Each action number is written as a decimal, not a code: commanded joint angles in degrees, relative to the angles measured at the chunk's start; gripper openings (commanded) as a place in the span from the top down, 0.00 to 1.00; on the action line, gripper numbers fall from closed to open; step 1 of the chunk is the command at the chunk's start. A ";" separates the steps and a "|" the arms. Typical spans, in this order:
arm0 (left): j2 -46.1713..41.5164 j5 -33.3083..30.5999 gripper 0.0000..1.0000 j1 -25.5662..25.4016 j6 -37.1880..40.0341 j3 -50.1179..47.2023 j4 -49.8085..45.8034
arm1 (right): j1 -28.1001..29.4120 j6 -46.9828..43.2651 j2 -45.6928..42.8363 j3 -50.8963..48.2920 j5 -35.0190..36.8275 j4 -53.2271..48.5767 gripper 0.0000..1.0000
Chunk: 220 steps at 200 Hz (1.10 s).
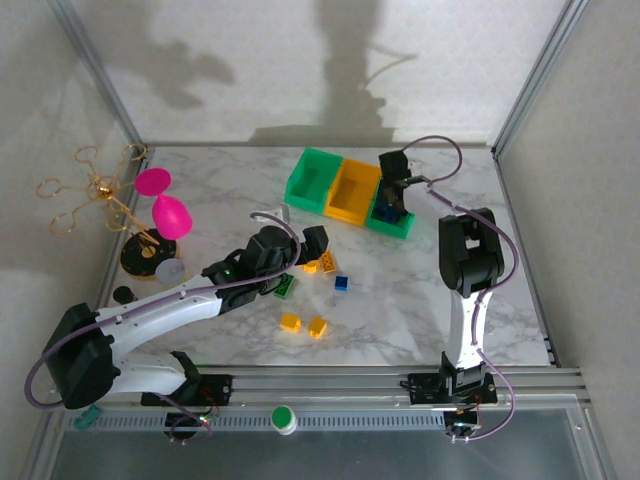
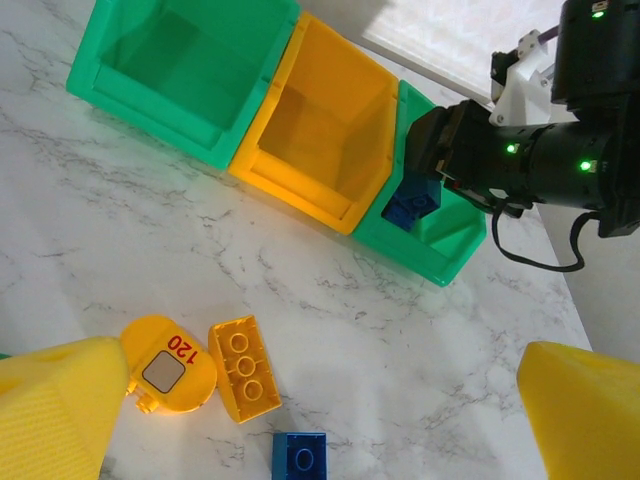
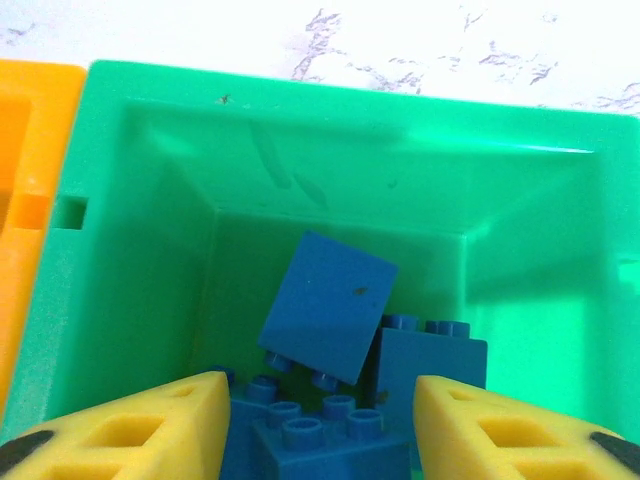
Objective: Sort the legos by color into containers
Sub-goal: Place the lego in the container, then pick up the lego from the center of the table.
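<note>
Top view: right arm (image 1: 470, 255) reaches over the right-hand green bin (image 1: 404, 228), last in the joined row. The right jaws hang at the bin's mouth and cover its contents from above.

Right wrist view fills that in. The yellow fingers (image 3: 140, 425) stand partly apart and hold nothing. A tilted blue brick (image 3: 330, 305), studs downward, rests clear of both fingers on a heap of blue bricks (image 3: 310, 435) at the bin floor.

Left wrist view: left jaws spread wide, yellow pads (image 2: 55, 410) at the two lower corners, with bare marble counter (image 2: 400, 340) between them. On the counter ahead lies an orange eight-stud brick (image 2: 245, 368) touching a round orange piece marked "120" (image 2: 170, 365). A loose blue brick (image 2: 300, 458) sits just beside them at the frame edge. Beyond are the left-hand green bin (image 2: 110, 85) and the orange bin (image 2: 300, 205).

Top view adds a green brick (image 1: 285, 287) beside the left arm and two orange bricks (image 1: 290, 321) nearer the bases. A pink goblet stands well apart at far left.
</note>
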 commanded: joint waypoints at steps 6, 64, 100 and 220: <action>-2.01 0.55 0.00 0.46 1.08 1.58 -0.33 | -0.19 0.74 -8.79 -2.03 -1.51 -0.99 0.45; -6.24 -0.55 0.00 0.55 1.22 -0.21 -2.26 | 2.25 3.83 -22.08 -11.61 -4.95 -0.77 0.43; -10.83 -2.48 0.00 0.63 0.86 -3.78 -4.87 | 9.83 8.17 -29.28 -20.34 -2.93 -1.20 0.40; -20.57 -5.08 0.00 0.64 -2.46 -13.26 -9.83 | 34.16 29.54 -26.61 -34.25 1.05 -1.40 0.31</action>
